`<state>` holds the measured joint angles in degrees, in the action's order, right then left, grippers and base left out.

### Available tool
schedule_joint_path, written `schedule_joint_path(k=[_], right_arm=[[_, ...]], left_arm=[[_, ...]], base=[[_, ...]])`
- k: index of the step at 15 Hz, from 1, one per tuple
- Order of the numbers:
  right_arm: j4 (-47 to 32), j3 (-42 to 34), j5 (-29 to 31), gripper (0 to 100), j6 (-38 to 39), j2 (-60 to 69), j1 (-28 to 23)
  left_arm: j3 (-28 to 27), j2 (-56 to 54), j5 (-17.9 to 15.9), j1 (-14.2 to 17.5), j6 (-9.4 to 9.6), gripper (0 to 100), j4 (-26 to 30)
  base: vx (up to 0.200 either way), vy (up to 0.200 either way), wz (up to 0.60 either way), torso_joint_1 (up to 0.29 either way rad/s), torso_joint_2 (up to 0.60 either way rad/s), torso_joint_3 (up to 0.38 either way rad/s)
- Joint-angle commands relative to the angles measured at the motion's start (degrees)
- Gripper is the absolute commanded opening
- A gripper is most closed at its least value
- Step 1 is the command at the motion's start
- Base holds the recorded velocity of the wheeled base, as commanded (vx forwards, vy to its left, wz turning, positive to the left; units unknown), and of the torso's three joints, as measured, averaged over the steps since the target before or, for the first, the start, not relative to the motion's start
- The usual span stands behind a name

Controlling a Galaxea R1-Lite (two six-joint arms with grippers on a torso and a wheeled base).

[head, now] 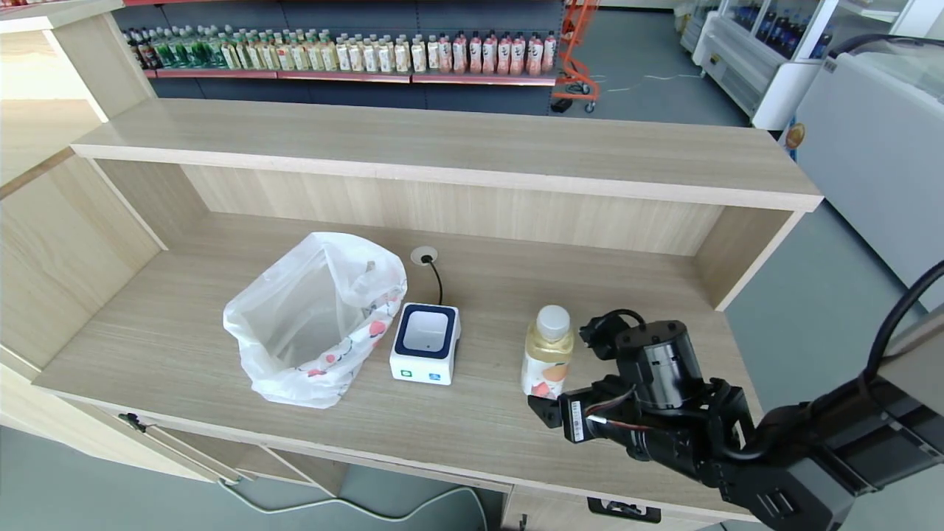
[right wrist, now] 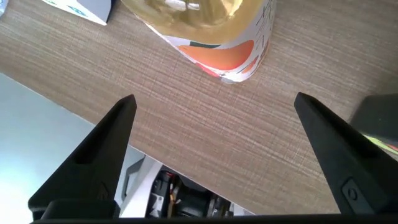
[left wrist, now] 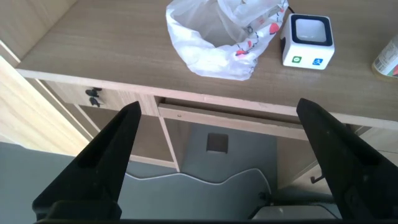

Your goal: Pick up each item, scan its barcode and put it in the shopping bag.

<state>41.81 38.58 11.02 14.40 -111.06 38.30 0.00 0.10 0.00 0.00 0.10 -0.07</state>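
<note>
Upright on worktop (head: pixel 479 413), just right of scanner (head: pixel 425 343): bottle (head: pixel 547 352), cap up, likely staged for easy side grasp. Close against scanner's left side: shopping bag (head: pixel 354 339), mouth propped open for drop-in, apparently empty. Scanner between both, window up, probably to shorten pick-scan-bag path. Right end effector (right wrist: pixel 216 102): spread wide, grasping nothing, touching nothing, low over worktop just short of bottle base. Left end effector (left wrist: pixel 219 107): likewise released, empty, off worktop front edge

Pale wooden counter (head: pixel 184 324) up front, a stocked drinks shelf (head: pixel 339 55) behind, grey floor (head: pixel 649 81), white freezers (head: pixel 870 133) on the right.
</note>
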Motion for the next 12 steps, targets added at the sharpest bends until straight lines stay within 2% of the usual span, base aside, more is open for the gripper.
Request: schedule_joint_path(k=[1,6,12], right_arm=[[4.7,0.5,0.2,100,-0.1,-4.0,1.4],[10.3,4.2,6.6,100,-0.1,-10.0,3.1],[16.2,7.1,9.0,100,-3.6,-14.6,3.3]], left_arm=[[0.0,0.0,0.0,0.0,-0.01,100,0.0],[-0.1,0.0,0.0,0.0,-0.01,100,0.0],[0.0,0.0,0.0,0.0,-0.01,100,0.0]], base=[[0.0,0.0,0.0,0.0,0.0,0.0],[0.0,0.0,0.0,0.0,0.0,0.0],[0.0,0.0,0.0,0.0,0.0,0.0]])
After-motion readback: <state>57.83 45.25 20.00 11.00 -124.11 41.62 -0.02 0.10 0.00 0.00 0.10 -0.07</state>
